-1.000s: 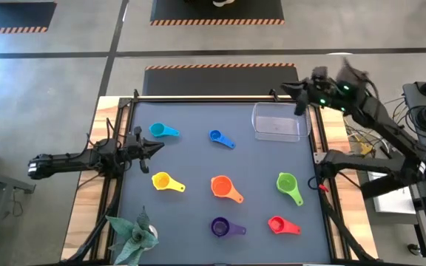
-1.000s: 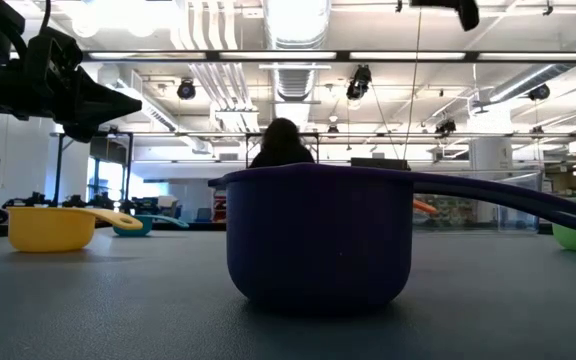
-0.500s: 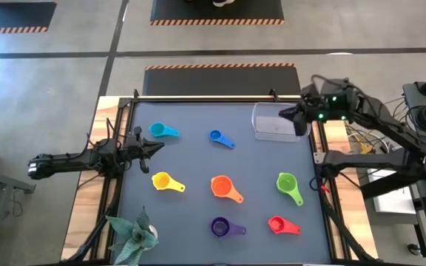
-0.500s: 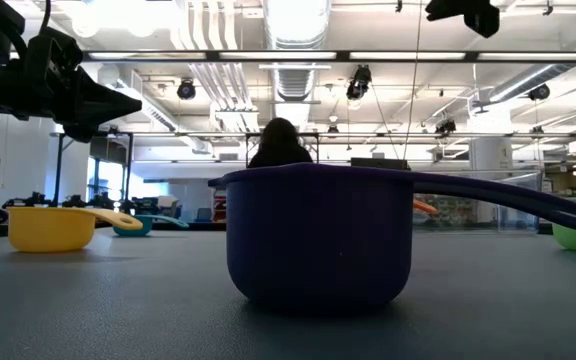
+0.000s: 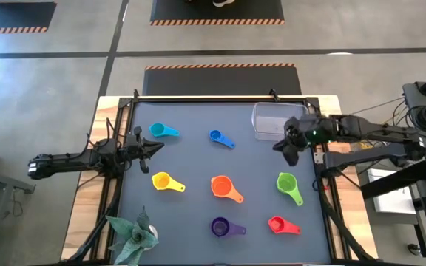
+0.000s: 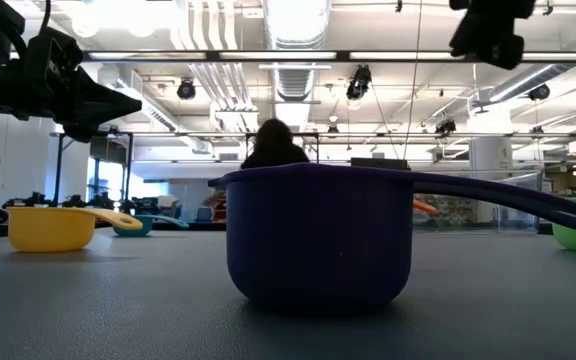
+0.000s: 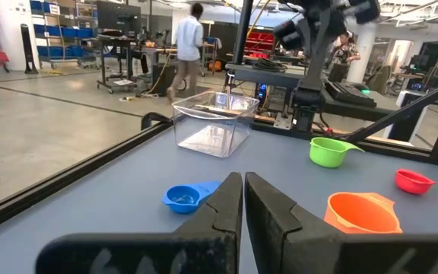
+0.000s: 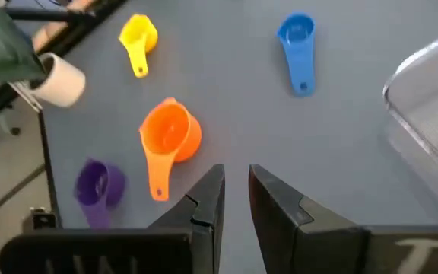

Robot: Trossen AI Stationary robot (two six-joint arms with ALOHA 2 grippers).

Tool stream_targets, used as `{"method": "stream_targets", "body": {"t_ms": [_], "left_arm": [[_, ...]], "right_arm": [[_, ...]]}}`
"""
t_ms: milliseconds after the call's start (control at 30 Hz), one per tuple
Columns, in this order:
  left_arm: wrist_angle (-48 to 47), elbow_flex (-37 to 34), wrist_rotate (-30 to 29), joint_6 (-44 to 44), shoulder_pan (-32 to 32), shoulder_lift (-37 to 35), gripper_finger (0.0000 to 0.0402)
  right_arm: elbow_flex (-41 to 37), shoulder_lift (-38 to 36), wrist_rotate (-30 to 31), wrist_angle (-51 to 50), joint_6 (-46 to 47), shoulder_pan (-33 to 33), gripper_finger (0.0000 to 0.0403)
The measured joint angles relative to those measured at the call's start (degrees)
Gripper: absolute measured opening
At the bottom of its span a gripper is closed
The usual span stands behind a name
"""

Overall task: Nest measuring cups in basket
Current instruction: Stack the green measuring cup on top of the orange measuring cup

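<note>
- Right gripper (image 5: 285, 145) hangs above the table, its fingers (image 8: 204, 199) a narrow gap apart and holding nothing.
- The basket (image 5: 278, 122) lies just behind those fingers; the green cup (image 5: 288, 184) just ahead of them.
- The orange cup (image 8: 168, 135) lies beyond the fingertips.
- Left gripper (image 5: 152, 148) waits, fingers nearly closed, empty, near the teal cup (image 5: 161, 131).

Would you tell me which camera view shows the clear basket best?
The left wrist view: the basket shows whole, its walls and rim clear, nothing inside. The high view shows it from above, the right gripper overlapping one corner. The right wrist view catches only an edge; the low view shows it faintly.
</note>
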Motion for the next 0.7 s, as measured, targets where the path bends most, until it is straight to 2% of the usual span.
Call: {"method": "stream_targets", "body": {"t_ms": [100, 233, 467, 700], "left_arm": [[-0.01, -0.02, 0.0, 0.0, 0.02, -0.01, 0.0], [-0.01, 0.0, 0.0, 0.02, 0.0, 0.0, 0.0], [-0.01, -0.01, 0.0, 0.01, 0.0, 0.0, 0.0], [-0.01, 0.0, 0.0, 0.01, 0.01, 0.0, 0.0]], "right_arm": [[-3.36, 0.31, 3.14, -0.1, 3.02, 3.97, 0.0052], [-7.7, 0.8, 4.37, 0.01, 7.87, 7.03, 0.0052], [-13.34, 1.11, 2.4, 0.48, 13.84, 10.03, 0.0052], [-16.43, 1.01, 0.23, 0.56, 18.58, 10.18, 0.0052]]}}
